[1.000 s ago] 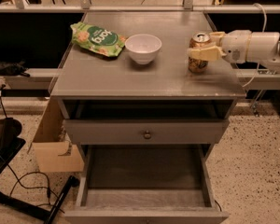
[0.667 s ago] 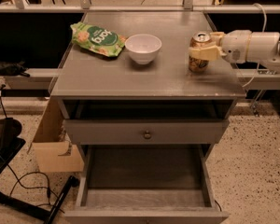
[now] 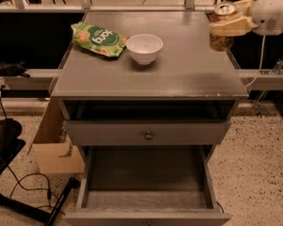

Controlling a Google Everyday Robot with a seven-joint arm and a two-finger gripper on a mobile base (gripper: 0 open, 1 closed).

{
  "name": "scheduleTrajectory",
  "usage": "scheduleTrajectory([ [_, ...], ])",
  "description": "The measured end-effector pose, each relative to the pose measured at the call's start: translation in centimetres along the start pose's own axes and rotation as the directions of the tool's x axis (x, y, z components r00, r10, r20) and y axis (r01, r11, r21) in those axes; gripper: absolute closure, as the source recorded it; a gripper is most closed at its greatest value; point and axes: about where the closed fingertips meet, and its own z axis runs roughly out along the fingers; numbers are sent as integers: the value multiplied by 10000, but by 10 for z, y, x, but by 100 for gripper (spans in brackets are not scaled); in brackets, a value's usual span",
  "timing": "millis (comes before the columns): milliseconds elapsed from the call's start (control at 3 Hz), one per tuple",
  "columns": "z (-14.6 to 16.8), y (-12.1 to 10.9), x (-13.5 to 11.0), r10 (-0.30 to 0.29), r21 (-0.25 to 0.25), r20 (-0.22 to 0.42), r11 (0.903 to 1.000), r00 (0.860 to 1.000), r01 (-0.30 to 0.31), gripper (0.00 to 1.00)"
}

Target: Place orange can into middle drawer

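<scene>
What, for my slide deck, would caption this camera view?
Robot hand grips an orange-gold drink can at the right edge of the grey cabinet top, the wide grey middle drawer open below.

You have a matt grey worktop (image 3: 179, 74), a glossy white bowl (image 3: 144, 47), and at far right the gripper (image 3: 221, 19), its smooth plastic fingers (image 3: 226, 28) clasping the metal orange can (image 3: 220, 42).

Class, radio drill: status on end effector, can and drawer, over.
End effector shut on small orange-gold drink can, at tabletop's far right edge. Wide grey middle drawer open below. Nothing blocks it.
</scene>
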Motion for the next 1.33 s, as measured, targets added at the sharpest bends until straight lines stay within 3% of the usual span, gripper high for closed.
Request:
scheduleTrajectory([
  [333, -56, 29, -34, -320, 114, 201, 9994, 9993, 318, 100],
  [667, -95, 70, -45, -526, 269, 662, 9983, 9964, 510, 100],
  [1000, -112, 112, -17, -485, 398, 1348, 9983, 9897, 435, 100],
  [1333, -135, 139, 27, 143, 512, 1009, 9985, 9948, -196, 100],
])
